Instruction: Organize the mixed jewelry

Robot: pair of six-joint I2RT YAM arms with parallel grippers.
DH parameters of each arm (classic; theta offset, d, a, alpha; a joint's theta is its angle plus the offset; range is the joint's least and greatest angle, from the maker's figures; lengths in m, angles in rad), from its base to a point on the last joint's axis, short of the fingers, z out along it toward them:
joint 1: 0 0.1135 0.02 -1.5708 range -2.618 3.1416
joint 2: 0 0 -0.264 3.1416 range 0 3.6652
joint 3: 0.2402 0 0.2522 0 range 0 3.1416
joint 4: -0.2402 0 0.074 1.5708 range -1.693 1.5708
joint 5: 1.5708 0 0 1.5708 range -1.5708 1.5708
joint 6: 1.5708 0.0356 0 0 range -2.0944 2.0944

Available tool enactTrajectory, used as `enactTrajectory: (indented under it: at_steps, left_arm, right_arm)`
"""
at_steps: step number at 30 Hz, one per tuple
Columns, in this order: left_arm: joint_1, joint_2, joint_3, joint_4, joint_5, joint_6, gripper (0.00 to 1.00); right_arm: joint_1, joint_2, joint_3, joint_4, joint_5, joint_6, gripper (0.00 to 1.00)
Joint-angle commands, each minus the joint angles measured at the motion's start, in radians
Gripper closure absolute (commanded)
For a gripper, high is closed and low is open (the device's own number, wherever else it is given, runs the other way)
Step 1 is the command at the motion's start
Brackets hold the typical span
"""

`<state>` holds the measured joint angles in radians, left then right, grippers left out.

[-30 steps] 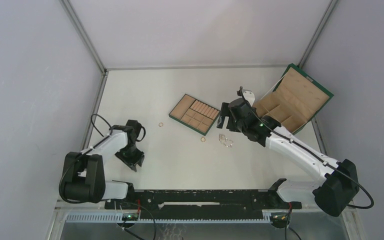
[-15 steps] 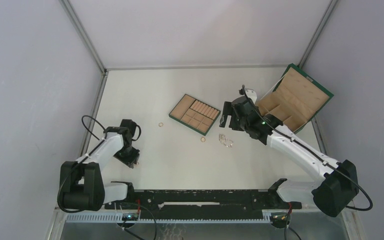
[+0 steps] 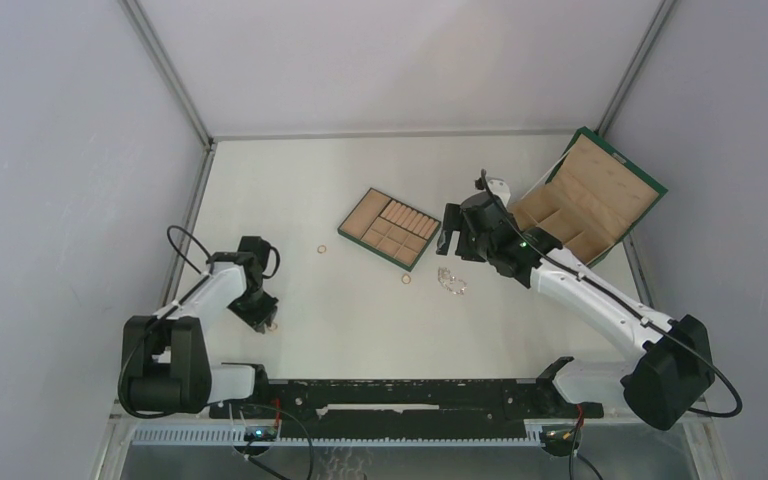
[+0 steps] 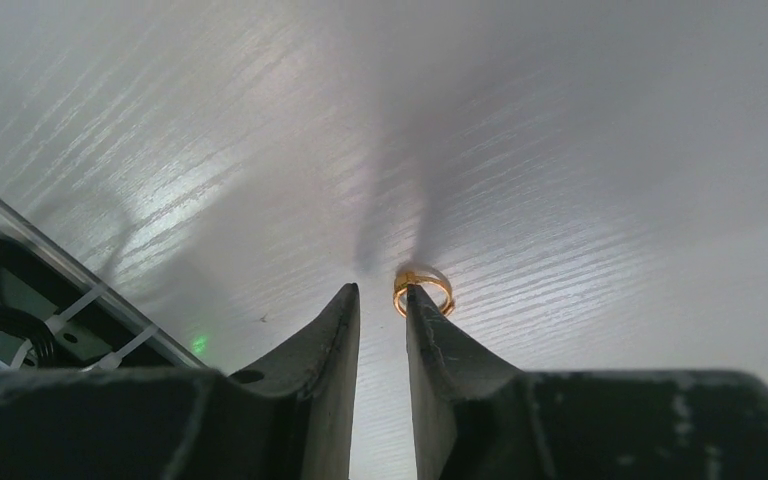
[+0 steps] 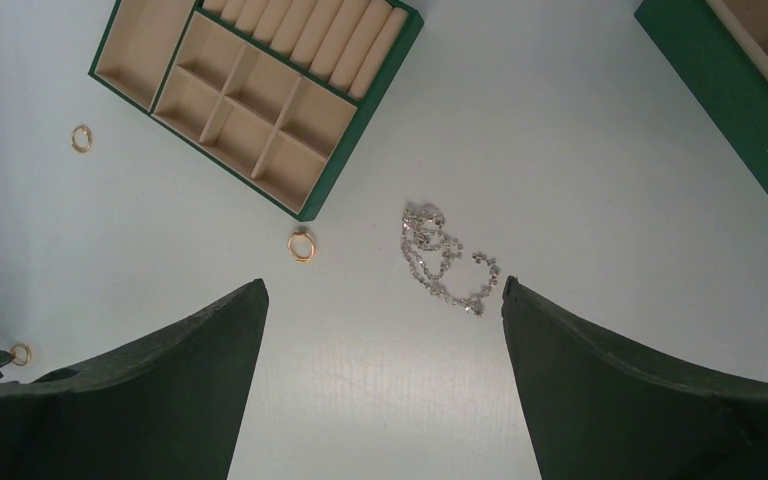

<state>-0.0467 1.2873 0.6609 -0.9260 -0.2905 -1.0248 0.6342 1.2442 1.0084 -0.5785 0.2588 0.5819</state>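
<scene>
Three gold rings and one silvery chain tangle (image 5: 440,262) lie loose on the surface (image 3: 360,320), none in a compartment yet.

Overhead view, 12 o'clock at the far edge:
- Chain tangle: 4 o'clock off the tan tray (image 3: 360,215), near it but apart.
- First ring (image 3: 406,279): 5 o'clock, just off the tray's near corner.
- Second ring (image 3: 322,248): 9 o'clock of the tray, near.
- Third ring (image 4: 423,291): 7 o'clock, well apart from the tray, at the tip of the left pincer (image 4: 380,290).
- Green box (image 3: 590,195): lid up, 2 o'clock of the tray.

Left pincer: low on the surface, jaws only narrowly apart, nothing between them. The third ring lies flat just past the tip of one finger and seems to touch it, outside the gap.

Right pincer (image 5: 381,285): jaws wide apart and empty, hovering over the chain tangle.

Step in hand, as I read it: the left arm's pick of the third ring. The line-up looks off to one side.

Next move calls for widening the jaws a little, shifting sideways until the band sits between the tips, then pressing to the surface and closing. A thin band lying flat may skid away. After that, carry it toward 1 o'clock to the tray.
</scene>
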Motion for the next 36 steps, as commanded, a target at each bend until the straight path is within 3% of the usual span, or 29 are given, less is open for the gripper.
enactTrajectory:
  at_steps: [1, 36]
  left_arm:
    - [0.008, 0.013, 0.044, 0.038, -0.004, 0.061, 0.72]
    - [-0.003, 0.067, 0.006, 0.137, 0.111, 0.144, 0.82]
  right_arm:
    - [-0.004, 0.004, 0.004, 0.034, -0.002, 0.010, 0.04]
    - [0.006, 0.016, 0.003, 0.046, -0.002, 0.037, 0.05]
